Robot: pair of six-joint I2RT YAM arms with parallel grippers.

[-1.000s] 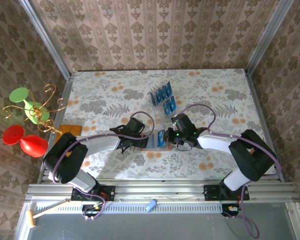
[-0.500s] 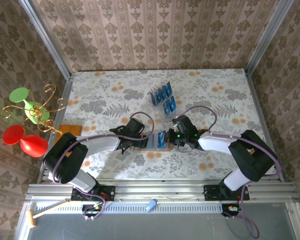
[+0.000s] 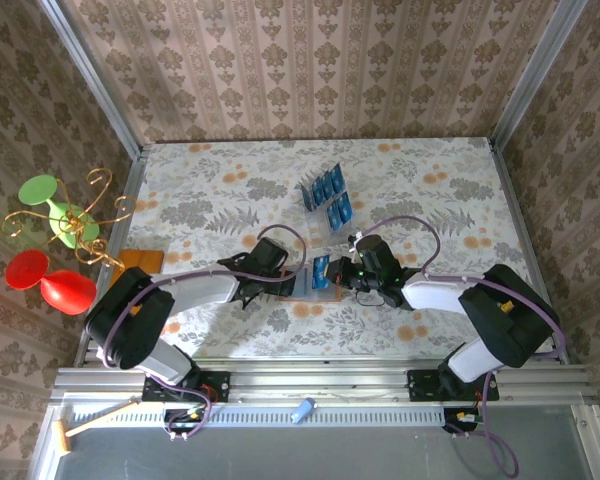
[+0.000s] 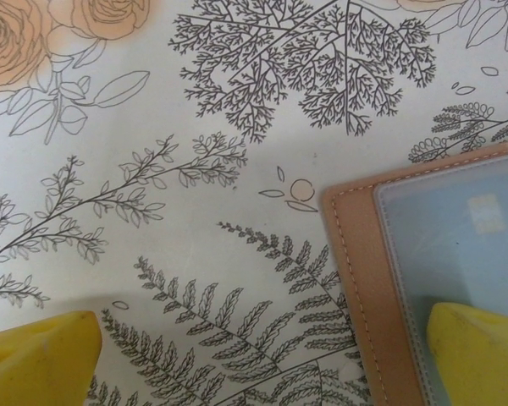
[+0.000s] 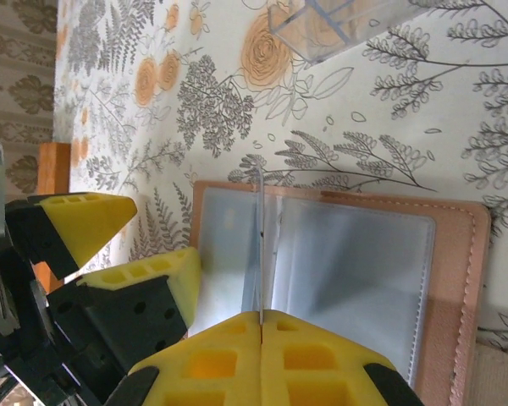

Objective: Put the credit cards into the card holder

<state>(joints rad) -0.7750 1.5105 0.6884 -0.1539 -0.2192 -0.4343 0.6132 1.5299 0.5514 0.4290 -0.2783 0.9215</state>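
Squarely between the right gripper's (image 5: 262, 328) yellow fingers (image 5: 212, 364) sits one blue credit card (image 5: 260, 245). The jaws are closed flat on it with no gap showing, and from the wrist it appears edge-on, a thin line running straight out from the fingertips. Just beneath that edge lies the card holder (image 5: 459, 271), opened flat. The card stands upright over the holder's middle, about above the fold between its two clear pockets, with its long edge running along the fold rather than across it. Whether the edge touches the plastic I cannot tell. On the holder's opposite side the left gripper (image 4: 258, 362) is spread wide and grips nothing. One fingertip (image 4: 478, 347) rests over a clear pocket, apparently pinning the holder down, and the other (image 4: 38, 359) is over bare table (image 4: 195, 169) several centimetres from the holder's stitched border. Under that pocket's plastic a pale blue card (image 4: 466, 228) seems to be lodged already. The remaining credit cards (image 3: 330, 190) stand in a clear rack (image 5: 339, 21) beyond the holder, well apart from it. As I judge it, the insertion belongs to the right arm: the card must lean over from upright toward a pocket mouth beside the fold, then slide in flat while the left fingertip holds the holder in place.
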